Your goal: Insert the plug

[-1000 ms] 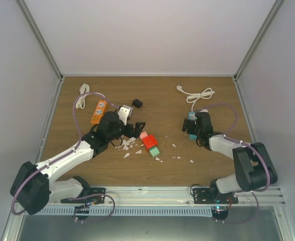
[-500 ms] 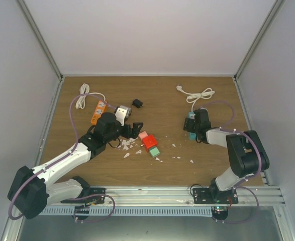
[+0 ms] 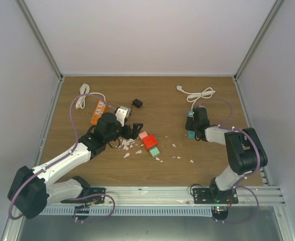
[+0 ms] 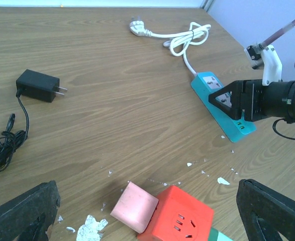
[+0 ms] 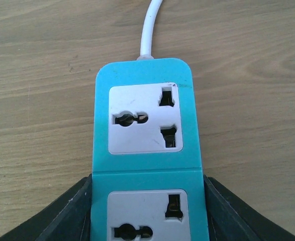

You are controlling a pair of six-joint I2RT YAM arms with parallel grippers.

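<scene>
- The right claw [image 3: 191,127] is clamped on the sides of the teal power strip [image 5: 144,150], on the right of the bench [image 3: 162,95].
- The left claw [image 3: 135,129] stands wide apart near the red cube [image 4: 180,213].
- The black plug [image 4: 36,85] lies loose, slightly left of centre.

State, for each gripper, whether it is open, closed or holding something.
Left gripper: open, holding nothing.
Right gripper: closed on the sides of the teal power strip.
</scene>
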